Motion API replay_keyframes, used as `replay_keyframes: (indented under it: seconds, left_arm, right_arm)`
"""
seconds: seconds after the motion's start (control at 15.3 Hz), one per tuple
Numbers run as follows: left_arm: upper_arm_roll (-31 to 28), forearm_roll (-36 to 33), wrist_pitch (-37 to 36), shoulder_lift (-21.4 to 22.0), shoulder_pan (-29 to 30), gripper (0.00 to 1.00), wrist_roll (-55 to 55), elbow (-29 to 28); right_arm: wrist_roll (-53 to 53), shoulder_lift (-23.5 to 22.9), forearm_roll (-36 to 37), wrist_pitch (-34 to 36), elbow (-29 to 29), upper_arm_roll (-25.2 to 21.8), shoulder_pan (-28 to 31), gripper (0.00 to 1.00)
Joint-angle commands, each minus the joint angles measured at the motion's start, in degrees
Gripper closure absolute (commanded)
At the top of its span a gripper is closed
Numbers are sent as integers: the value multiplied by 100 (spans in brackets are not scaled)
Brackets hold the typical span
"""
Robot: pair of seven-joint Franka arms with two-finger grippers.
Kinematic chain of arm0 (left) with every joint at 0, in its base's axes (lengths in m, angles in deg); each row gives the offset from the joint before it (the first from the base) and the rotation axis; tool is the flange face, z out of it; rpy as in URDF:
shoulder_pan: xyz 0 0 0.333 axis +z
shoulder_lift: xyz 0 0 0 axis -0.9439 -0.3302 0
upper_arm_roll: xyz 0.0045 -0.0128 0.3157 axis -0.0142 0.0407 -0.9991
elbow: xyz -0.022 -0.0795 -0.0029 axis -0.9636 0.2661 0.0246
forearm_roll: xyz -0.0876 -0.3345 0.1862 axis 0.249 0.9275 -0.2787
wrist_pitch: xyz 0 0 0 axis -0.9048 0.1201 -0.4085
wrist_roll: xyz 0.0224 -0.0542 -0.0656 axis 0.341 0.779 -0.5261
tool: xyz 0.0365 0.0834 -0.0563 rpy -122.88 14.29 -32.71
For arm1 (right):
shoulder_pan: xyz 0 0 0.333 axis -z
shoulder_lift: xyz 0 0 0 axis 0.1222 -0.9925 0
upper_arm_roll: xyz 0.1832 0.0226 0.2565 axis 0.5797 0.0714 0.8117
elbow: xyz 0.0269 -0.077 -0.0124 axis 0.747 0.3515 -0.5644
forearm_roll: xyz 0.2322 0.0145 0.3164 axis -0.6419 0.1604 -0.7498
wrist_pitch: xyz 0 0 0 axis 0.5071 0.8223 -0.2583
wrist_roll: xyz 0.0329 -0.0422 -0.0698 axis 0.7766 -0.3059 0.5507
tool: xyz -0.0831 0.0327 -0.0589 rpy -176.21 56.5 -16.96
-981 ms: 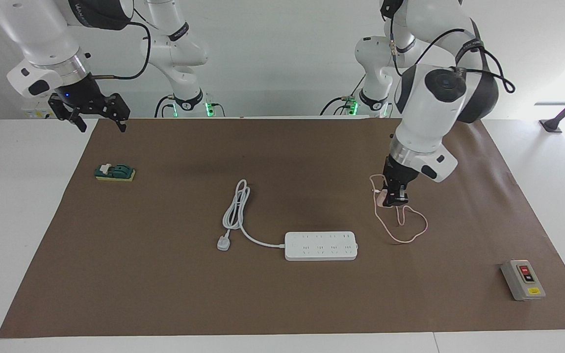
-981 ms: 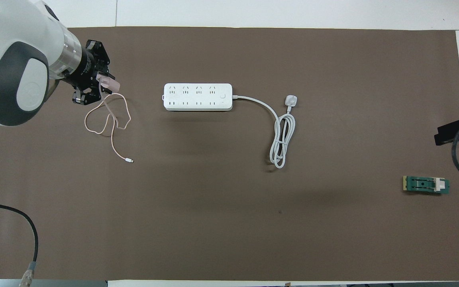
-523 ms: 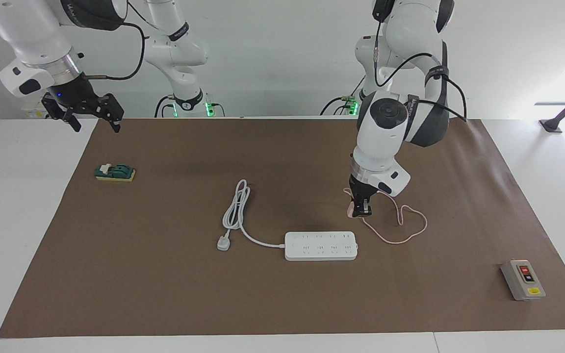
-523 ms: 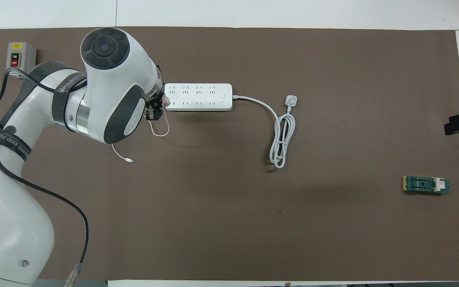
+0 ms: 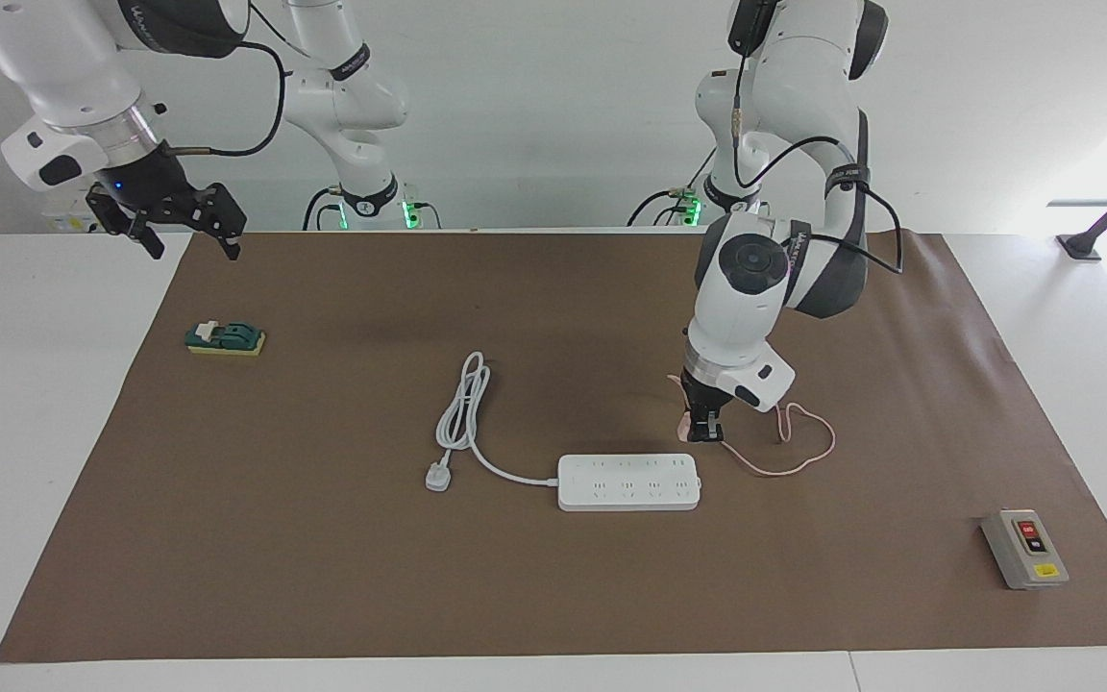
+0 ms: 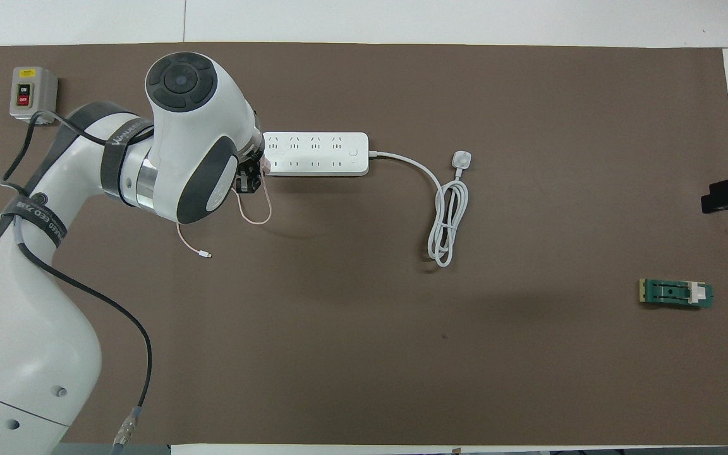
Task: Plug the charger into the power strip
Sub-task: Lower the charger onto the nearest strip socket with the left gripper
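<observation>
Left gripper (image 5: pixel 704 430) clamped tight on the charger (image 5: pixel 686 420), hanging low over the mat just beside the power strip (image 5: pixel 628 481), at its end toward the left arm. Pink cable (image 5: pixel 790 452) looping away from the gripper. Grey switch box (image 6: pixel 33 92) reading ON and OFF. Right gripper (image 5: pixel 186 229) waiting, fingers spread wide, holding nothing.

A white table (image 5: pixel 35 404) carries a brown mat (image 5: pixel 323 577); a white wall (image 5: pixel 553 115) stands at the robots' end.
</observation>
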Motion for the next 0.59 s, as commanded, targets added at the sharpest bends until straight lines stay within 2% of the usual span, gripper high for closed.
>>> replay_keyframes:
  seconds: [0.0,0.39,0.52]
  left_arm:
    - [-5,-137,139,-123,-1,100,-91,40]
    - [-40,-251,-132,-623,-98,100,-179,813]
    - [-40,-357,-151,-730,-116,100,-310,910]
  right_arm:
    - [-81,118,-119,154,86,90,87,0]
    - [-90,136,-110,155,86,90,35,0]
    - [-90,127,-110,146,95,90,26,0]
